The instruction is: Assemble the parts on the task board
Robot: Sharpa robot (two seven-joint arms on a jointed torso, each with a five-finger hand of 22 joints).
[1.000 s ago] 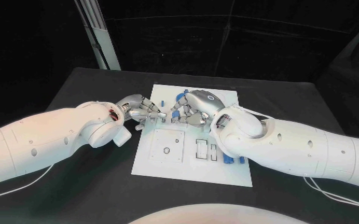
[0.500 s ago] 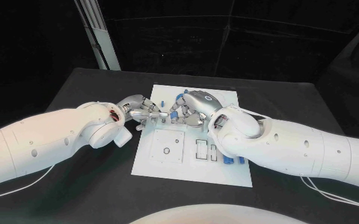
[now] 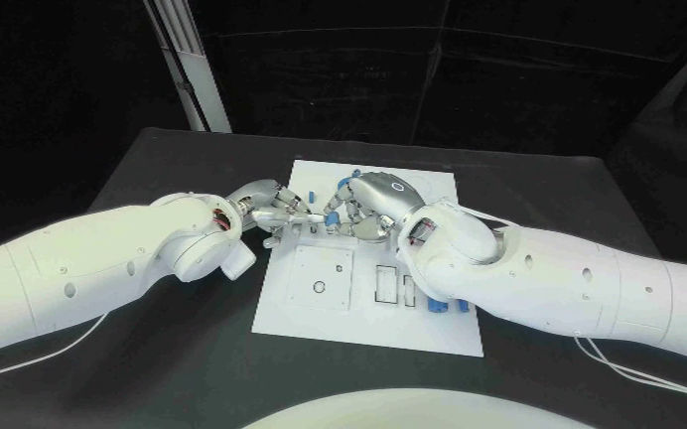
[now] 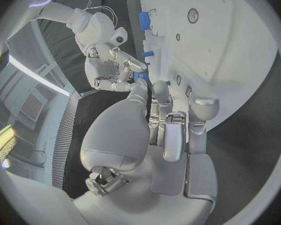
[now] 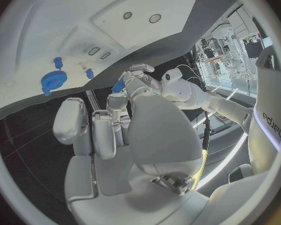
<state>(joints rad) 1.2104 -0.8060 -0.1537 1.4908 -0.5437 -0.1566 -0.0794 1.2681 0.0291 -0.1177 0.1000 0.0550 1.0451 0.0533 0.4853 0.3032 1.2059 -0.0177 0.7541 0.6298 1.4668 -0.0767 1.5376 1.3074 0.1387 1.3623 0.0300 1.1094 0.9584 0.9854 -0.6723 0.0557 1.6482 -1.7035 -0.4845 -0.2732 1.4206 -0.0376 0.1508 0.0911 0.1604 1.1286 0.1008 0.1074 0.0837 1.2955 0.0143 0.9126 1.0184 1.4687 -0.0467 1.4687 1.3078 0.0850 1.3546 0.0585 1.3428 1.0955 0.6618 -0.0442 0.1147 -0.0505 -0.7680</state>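
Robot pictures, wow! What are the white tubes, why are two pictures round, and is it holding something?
The white tubes are robot arms. Each ends in a silver robot hand: the left robot hand and the right robot hand. The square picture looks down from the head; the round ones come from wrist cameras. On the black table lies a white task board with blue pieces, like a blue gear. Both hands' fingertips meet at one small blue part; which grips it, I cannot tell.

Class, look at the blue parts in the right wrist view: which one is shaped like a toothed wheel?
The large blue gear lying flat on the task board; the other blue parts near it are small pegs.
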